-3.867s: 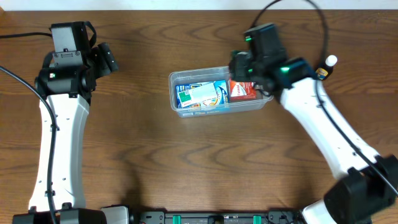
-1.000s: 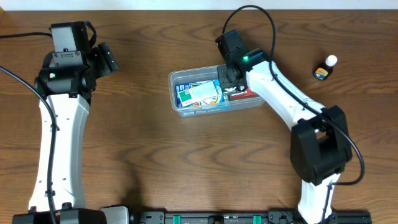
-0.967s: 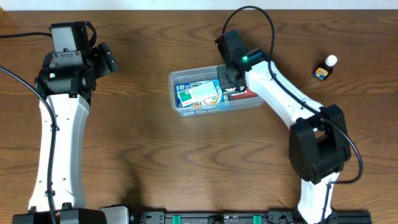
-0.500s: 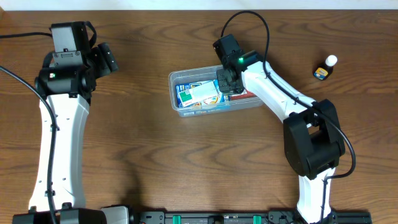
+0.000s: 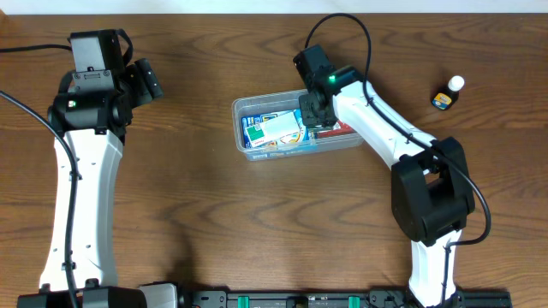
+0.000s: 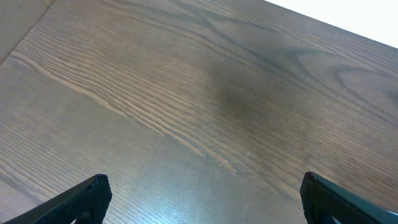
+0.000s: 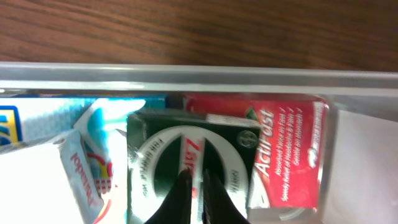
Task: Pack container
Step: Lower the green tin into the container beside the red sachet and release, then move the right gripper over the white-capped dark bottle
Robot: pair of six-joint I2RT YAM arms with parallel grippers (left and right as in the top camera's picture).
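Wooden table [image 5: 257, 222] is carrying the container [image 5: 236, 120]; right gripper [image 7: 194, 180], tips together, is apparently tamping the green box [image 7: 155, 155], probably lifting clear next; left gripper [image 6: 202, 190] is gaping idle.

Small white-capped bottle [image 5: 447, 95] on brown wooden table [image 5: 257, 222], far right.

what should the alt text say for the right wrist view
Looking down into the clear container, the right gripper, fingers nearly together, points at a dark green box lying between a red box and a white and blue box. Brown wooden table shows beyond the rim.
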